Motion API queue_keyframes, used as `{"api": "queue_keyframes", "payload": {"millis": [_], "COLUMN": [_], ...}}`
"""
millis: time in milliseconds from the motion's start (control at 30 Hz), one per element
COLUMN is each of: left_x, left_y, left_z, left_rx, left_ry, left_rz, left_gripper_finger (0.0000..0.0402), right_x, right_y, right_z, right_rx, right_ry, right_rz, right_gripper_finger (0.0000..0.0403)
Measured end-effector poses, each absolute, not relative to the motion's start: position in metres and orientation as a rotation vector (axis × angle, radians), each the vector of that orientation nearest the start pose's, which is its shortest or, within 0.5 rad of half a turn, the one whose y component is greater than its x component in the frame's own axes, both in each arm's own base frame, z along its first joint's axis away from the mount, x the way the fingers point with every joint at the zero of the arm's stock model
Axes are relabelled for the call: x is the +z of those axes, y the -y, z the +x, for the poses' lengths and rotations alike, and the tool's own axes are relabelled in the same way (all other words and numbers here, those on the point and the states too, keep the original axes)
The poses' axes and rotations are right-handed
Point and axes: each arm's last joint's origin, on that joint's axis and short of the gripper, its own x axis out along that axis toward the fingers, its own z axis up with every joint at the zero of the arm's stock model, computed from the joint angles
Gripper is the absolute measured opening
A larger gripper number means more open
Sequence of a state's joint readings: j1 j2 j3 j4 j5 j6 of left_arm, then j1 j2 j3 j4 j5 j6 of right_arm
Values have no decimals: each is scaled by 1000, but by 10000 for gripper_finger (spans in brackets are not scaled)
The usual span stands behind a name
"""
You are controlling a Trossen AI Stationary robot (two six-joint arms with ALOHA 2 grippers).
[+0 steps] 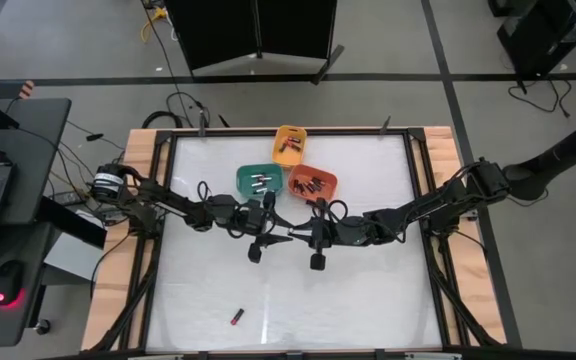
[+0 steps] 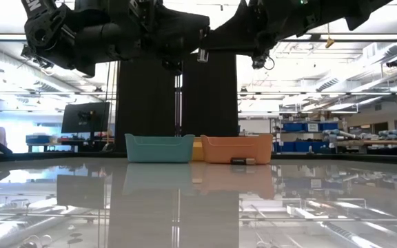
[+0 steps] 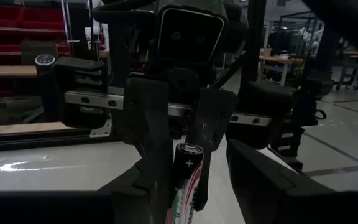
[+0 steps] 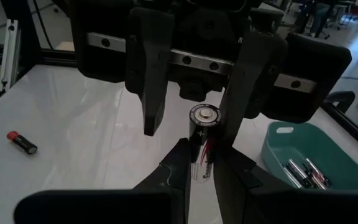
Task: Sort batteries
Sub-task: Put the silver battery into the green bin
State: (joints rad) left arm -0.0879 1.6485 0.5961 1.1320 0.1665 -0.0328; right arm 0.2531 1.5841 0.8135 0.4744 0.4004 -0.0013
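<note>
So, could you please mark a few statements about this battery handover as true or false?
1. The right gripper is shut on a battery. True.
2. The left gripper is clamped on that battery. False: its fingers stand open on either side.
3. The teal bin is empty. False: several batteries lie in it.
4. A loose battery lies on the table, away from the bins. True.
</note>
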Motion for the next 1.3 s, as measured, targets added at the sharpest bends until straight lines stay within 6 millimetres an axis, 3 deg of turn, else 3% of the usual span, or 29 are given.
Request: {"api": "queue_keyframes", "payload": {"millis": [233,600,1067,1300], "left_x": [193,195,197,197], "left_y": [32,31,30,20], "left_z": [311,320,319,320], "left_rx": [-252,-184,-178,-171], "left_ry": [57,-13,-18,-19], "left_rz": [-50,-22,-5,-6], "left_gripper_finger": [149,59,58,58], "right_x": [213,211,210,210], "right_y": [-72,-71,-71,-70], "right_z": [324,323,323,323], "right_rx": [-147,-153,-152,-175], "right_ry": [-271,-283,-288,-290], "right_rz": [-94,-91,-90,-76], "right_gripper_finger": [56,56,60,89]}}
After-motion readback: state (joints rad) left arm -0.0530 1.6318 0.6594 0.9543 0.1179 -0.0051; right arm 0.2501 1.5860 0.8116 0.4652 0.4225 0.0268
